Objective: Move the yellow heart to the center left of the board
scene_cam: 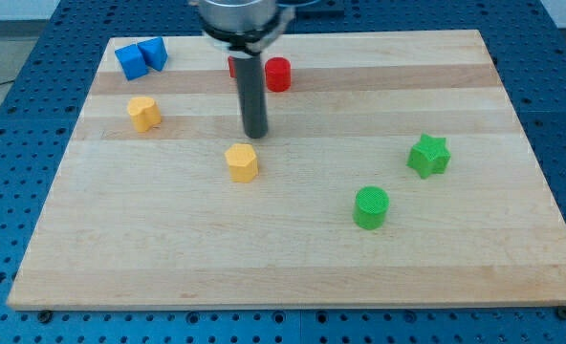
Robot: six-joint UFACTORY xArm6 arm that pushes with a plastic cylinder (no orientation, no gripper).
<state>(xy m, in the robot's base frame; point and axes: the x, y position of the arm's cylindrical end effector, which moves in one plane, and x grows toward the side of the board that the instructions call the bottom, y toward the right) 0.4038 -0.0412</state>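
Note:
The yellow heart [144, 113] lies on the wooden board [293, 268] at the upper left, close to the left edge. A second yellow block, a hexagon [242, 162], lies near the board's middle. My tip [255, 136] touches down just above and slightly right of the yellow hexagon, a small gap apart. It is well to the right of the yellow heart.
Two blue blocks [130, 61] [153, 52] sit together at the top left corner. A red cylinder [278, 74] is at the top centre, and another red block [232, 67] is partly hidden behind the rod. A green star [428, 156] and a green cylinder [371, 207] lie on the right.

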